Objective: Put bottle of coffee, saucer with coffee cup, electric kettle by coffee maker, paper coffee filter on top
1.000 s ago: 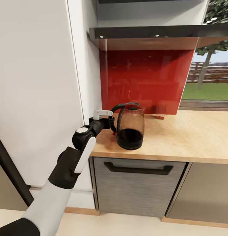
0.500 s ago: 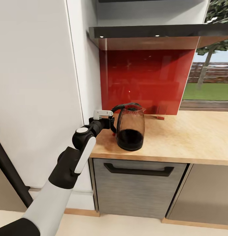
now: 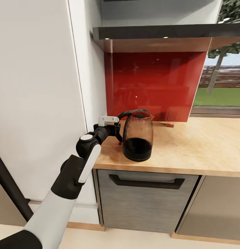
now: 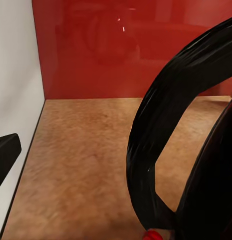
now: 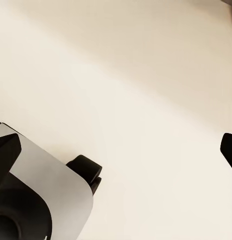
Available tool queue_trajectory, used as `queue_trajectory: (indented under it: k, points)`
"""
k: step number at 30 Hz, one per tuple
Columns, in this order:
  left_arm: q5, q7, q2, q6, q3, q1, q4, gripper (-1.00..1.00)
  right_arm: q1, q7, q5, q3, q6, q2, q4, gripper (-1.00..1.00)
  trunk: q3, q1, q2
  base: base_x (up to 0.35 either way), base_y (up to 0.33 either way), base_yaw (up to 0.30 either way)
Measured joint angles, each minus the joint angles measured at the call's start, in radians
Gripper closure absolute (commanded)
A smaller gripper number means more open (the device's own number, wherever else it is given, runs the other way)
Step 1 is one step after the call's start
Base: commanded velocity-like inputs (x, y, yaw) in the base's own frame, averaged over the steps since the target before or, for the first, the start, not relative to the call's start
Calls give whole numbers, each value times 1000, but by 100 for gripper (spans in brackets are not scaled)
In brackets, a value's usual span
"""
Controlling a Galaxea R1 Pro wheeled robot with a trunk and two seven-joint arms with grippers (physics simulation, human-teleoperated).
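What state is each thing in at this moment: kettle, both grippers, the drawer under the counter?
electric kettle: upright on the kitchen countertop, lid on, near its left end before the red backsplash.
left gripper: at the kettle's black handle; whether it is clamped cannot be told.
right gripper: open, fingertips far apart, nothing between them, above pale floor.
drawer: closed.

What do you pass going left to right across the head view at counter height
White cabinet panel → left gripper → electric kettle → bare kitchen countertop.
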State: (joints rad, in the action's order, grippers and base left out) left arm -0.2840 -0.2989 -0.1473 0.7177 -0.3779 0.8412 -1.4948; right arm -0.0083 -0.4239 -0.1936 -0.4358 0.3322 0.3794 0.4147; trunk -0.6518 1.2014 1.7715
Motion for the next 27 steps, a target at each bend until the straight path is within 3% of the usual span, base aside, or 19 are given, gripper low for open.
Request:
queue_trajectory:
  k: [27]
  points:
    - [0,0,0,0,0,0,0,-100,0,0,0,0,0,0,0,-100,0,0,0,4,-13,0]
